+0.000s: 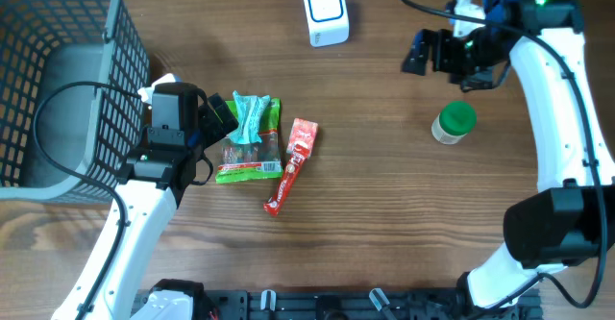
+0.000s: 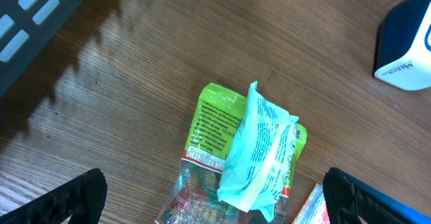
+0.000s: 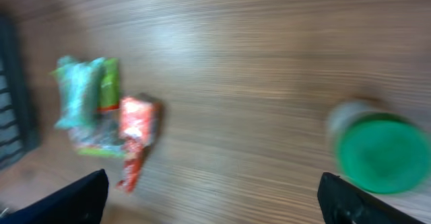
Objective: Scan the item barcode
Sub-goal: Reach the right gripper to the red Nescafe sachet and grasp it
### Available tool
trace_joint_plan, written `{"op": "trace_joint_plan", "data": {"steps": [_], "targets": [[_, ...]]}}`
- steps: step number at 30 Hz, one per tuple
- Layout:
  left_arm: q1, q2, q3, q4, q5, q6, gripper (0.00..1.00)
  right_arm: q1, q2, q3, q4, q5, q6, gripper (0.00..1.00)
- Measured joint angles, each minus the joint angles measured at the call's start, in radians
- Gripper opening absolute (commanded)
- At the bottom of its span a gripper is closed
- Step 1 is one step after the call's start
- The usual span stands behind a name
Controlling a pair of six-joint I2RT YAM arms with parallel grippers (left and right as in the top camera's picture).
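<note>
You have a grey mesh basket (image 1: 113, 89) standing on the left end of the table (image 1: 384, 224), open at the top. Its grid wall throws a jagged shadow onto the wood just beside it. The table is brown wood, with the grain running left to right.

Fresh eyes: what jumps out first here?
A teal packet lies on a green packet mid-table, with a red packet beside them and the open left gripper next to them. A green-lidded jar sits alone at right; a white scanner sits at the far edge.
</note>
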Motion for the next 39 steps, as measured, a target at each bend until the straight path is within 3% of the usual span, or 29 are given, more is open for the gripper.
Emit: {"op": "trace_joint_plan", "data": {"steps": [2,4,6,8,13,19,23,26,27,29,34,35,36,39], "targets": [[0.000,0.000,0.000,0.000,0.000,0.000,1.00,0.050,0.000,-0.050,0.018,-0.066,0.005,0.48],[0.000,0.000,0.000,0.002,0.000,0.000,1.00,0.146,0.000,-0.153,0.071,-0.100,0.040,0.15],[0.000,0.000,0.000,0.001,0.000,0.000,1.00,0.248,0.000,-0.282,0.201,-0.117,0.097,0.20],[0.000,0.000,0.000,-0.001,0.000,0.000,1.00,0.335,0.000,-0.425,0.372,-0.122,0.170,0.36],[0.000,0.000,0.000,-0.001,0.000,0.000,1.00,0.530,0.002,-0.672,0.694,-0.097,0.351,0.44],[0.000,0.000,0.000,0.000,0.000,0.000,1.00,0.661,0.002,-0.721,0.832,0.147,0.560,0.37],[0.000,0.000,0.000,0.000,0.000,0.000,1.00,0.680,0.002,-0.727,0.891,0.191,0.665,0.36],[0.000,0.000,0.000,0.000,0.000,0.000,1.00,0.702,0.002,-0.781,0.972,0.220,0.710,0.29],[0.000,0.000,0.000,0.000,0.000,0.000,1.00,0.712,0.002,-0.814,1.032,0.229,0.724,0.25],[0.000,0.000,0.000,0.001,0.000,0.000,1.00,0.724,0.002,-0.842,1.077,0.233,0.735,0.05],[0.000,0.000,0.000,0.001,0.000,0.000,1.00,0.728,0.002,-0.847,1.094,0.259,0.748,0.13],[0.000,0.000,0.000,0.001,0.000,0.000,1.00,0.728,0.002,-0.848,1.094,0.262,0.750,0.12],[0.000,0.000,0.000,0.001,0.000,0.000,1.00,0.728,0.002,-0.848,1.094,0.263,0.756,0.04],[0.000,0.000,0.000,0.001,0.000,0.000,1.00,0.728,0.002,-0.848,1.096,0.266,0.770,0.04]]}}
